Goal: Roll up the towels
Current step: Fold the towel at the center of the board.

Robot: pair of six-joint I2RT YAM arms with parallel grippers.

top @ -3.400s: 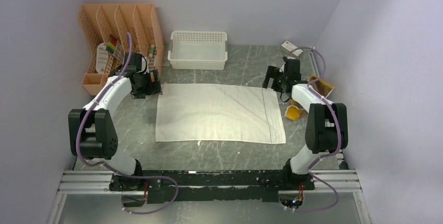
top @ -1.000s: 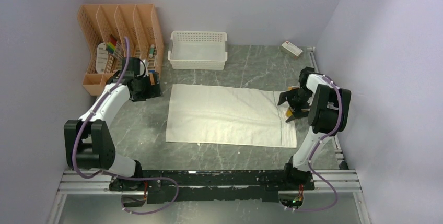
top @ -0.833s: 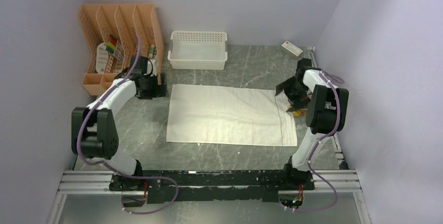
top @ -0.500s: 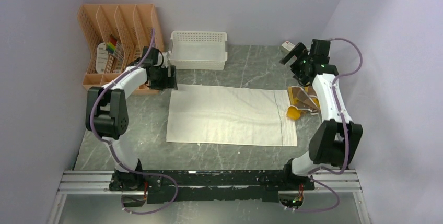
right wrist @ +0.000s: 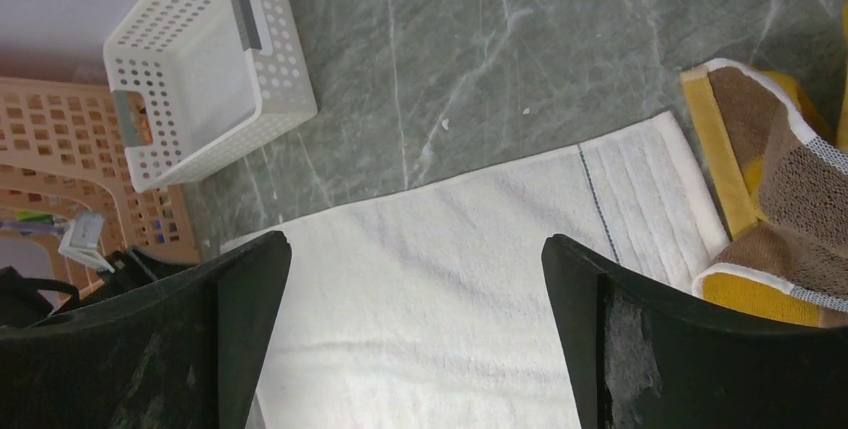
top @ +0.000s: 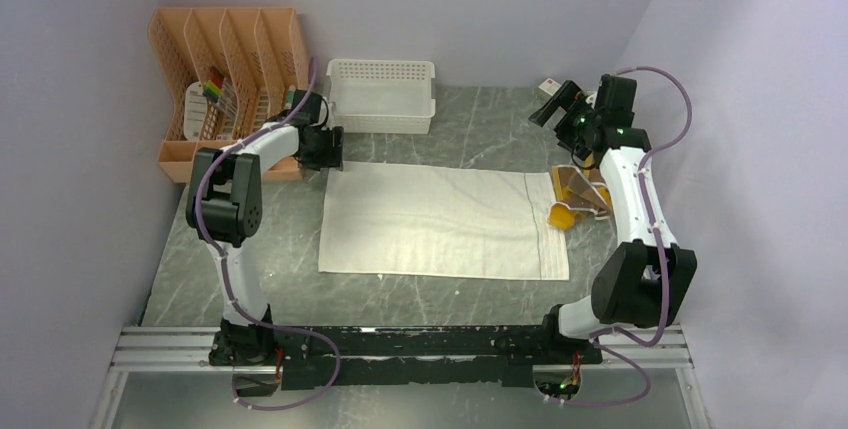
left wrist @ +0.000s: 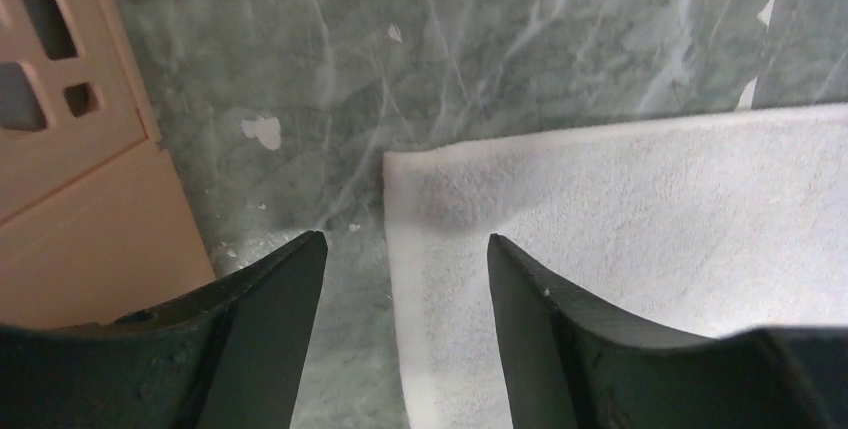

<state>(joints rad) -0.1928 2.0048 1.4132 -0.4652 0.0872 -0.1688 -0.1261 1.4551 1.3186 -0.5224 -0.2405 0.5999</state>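
Note:
The white towel lies flat and spread out mid-table, with a thin dark stripe near its right end. The mustard-yellow towel with brown patches lies crumpled just off that right end. My left gripper is open and low at the white towel's far left corner. In the left wrist view its fingers straddle the left edge of the towel without holding it. My right gripper is open and empty, raised above the far right. Its wrist view looks down on the white towel and the yellow towel.
A white lattice basket stands at the back centre. An orange file organizer stands at the back left, close to my left arm. A small white box lies at the back right by the wall.
The white towel has shifted a little to the right. My right gripper rose from beside the yellow towel to the far right. My left gripper moved right to the towel's far left corner.

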